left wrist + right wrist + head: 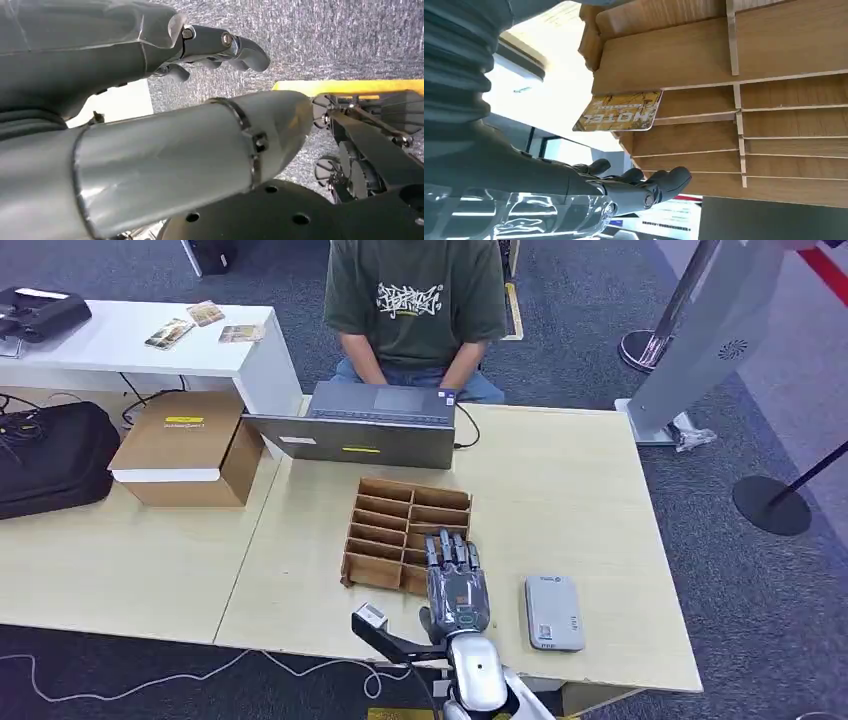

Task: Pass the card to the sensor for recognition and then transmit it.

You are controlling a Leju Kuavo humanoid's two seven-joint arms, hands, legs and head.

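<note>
Rt wrist cam caught card [619, 112] poking from wooden organizer [405, 534] slot, apart from right hand [456, 580], flat, spread, empty, near table's [600, 540] front edge.

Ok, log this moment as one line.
right hand: over rack, empty | card: in rack slot | sensor: on table, untouched | left hand: hanging

The scene was evenly lit from overhead, with soft, faint shadows cast on the table [580, 490]. Glare was seen on the silver arm cover [165, 160]. In the right wrist view, the background beyond the wooden rack [774, 125] was overexposed and blurred.
</note>
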